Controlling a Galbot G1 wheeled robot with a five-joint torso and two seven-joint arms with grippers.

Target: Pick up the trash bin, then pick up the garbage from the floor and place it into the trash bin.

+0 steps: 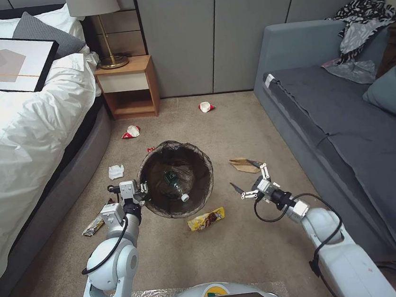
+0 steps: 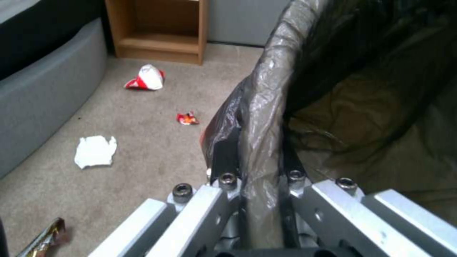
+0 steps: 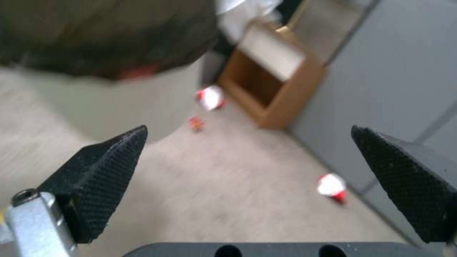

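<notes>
- My left gripper (image 1: 141,189) has its jaws clamped on the near-left rim of the small round white plastic trash bin (image 1: 164,209), pinching the dark brown-black bag liner folded over that rim; the left wrist view shows the liner squeezed between the two black fingers (image 2: 227,151).
- My right gripper (image 1: 250,177) hovers to the right of the bin, jaws wide apart with nothing between them.
- Inside the bin lies a clear green-labelled plastic bottle (image 1: 176,186).
- Just beyond my right gripper, a flat brown paper bag (image 1: 243,164) lies on the beige carpet (image 1: 234,130).
- A crumpled yellow snack wrapper (image 1: 206,219) lies on the carpet just in front of the bin.
- A white tissue wad (image 1: 115,171) lies left of the bin, and a foil wrapper (image 1: 93,225) lies beside my left arm.
- Two crumpled red-and-white wrappers lie farther off: one (image 1: 131,131) near the wooden nightstand (image 1: 129,87), another (image 1: 206,106) by the grey wall.
</notes>
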